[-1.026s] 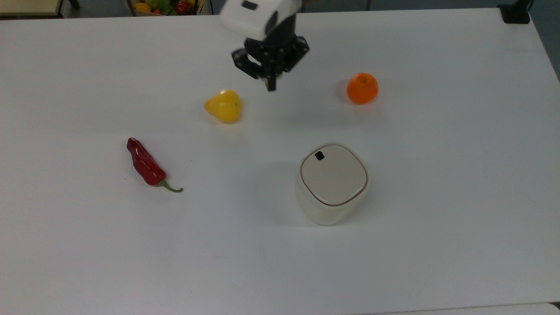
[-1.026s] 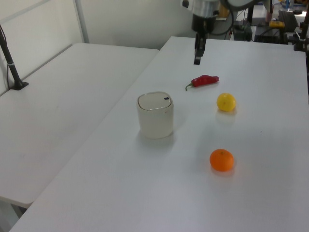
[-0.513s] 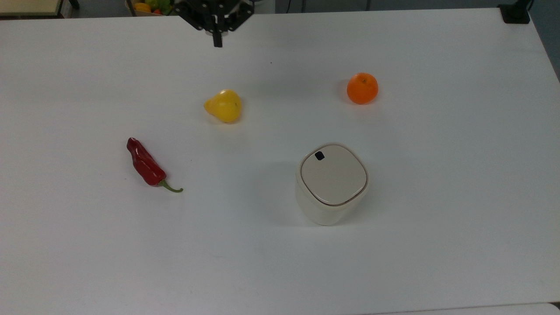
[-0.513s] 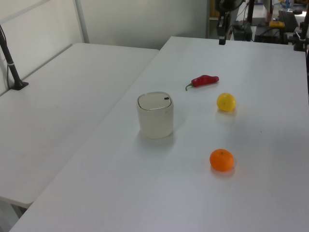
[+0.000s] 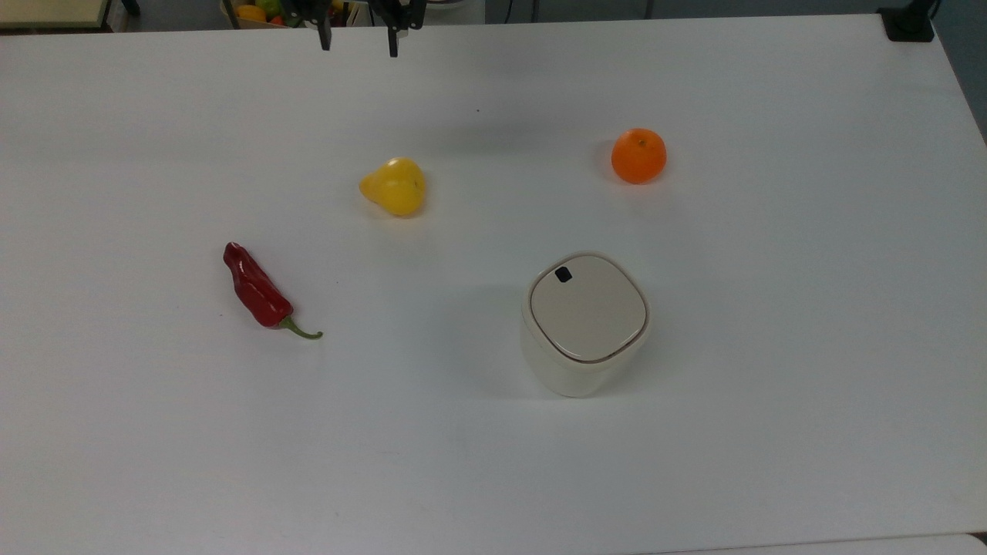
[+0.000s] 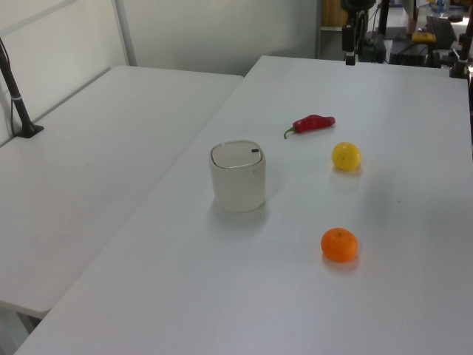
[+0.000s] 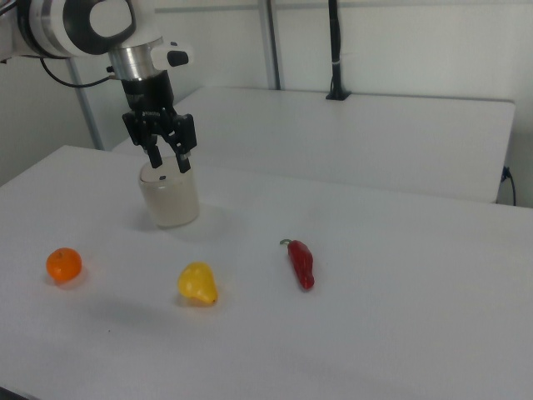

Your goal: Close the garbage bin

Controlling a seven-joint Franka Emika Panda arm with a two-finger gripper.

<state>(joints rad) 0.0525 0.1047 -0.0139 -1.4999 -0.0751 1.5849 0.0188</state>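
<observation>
1. Hanging at the far edge of the counter (image 5: 771, 347), my hand (image 5: 359, 38) now has its fingers spread apart with nothing between them; half a second back they were together.
2. A second ago I was over the middle of the counter near the yellow pear (image 5: 395, 186); since then I've pulled up and away toward the top view's far left.
3. Garbage bin (image 5: 584, 324) sits near the counter's middle, toward the top view's right, upright, same spot as before.
4. Its lid (image 5: 587, 308) lies flat on the rim with the black button (image 5: 564, 274) at the far-left corner in the top view; no gap that I can see, so I judge it closed.
5. Right view puts my hand in front of the bin along the line of sight, but the top view shows them well apart, not touching.
6. Orange (image 5: 638, 155), pear and red chili (image 5: 256, 293) lie untouched, well apart from the bin.
7. Retreat plus opened fingers reads to me as task done and me clearing out; nothing left but to check the lid is latched.
</observation>
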